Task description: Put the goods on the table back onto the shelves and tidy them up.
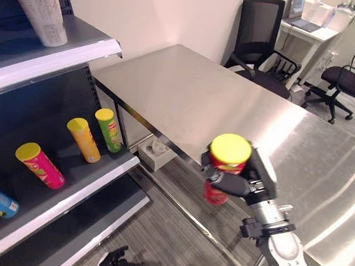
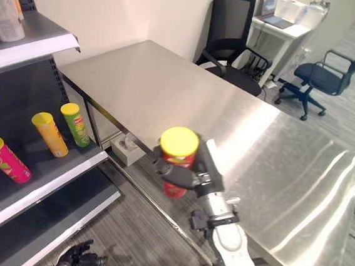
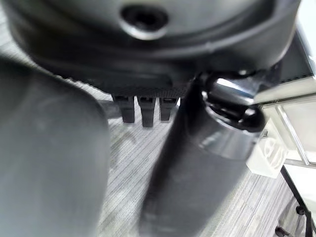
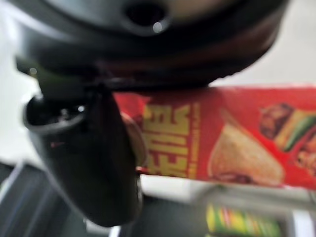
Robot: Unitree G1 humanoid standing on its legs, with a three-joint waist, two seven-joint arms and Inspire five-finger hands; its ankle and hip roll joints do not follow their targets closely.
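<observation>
Right wrist view: right hand (image 1: 239,180) clamped round red can (image 1: 223,170), held upright past table edge (image 1: 164,141), over open floor beside shelf (image 1: 66,179). Left hand (image 1: 113,264) low, fingers curled, empty.

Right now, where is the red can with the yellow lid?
The red can is upright in the right hand, held in the air off the steel table's near edge, right of the shelf.
</observation>
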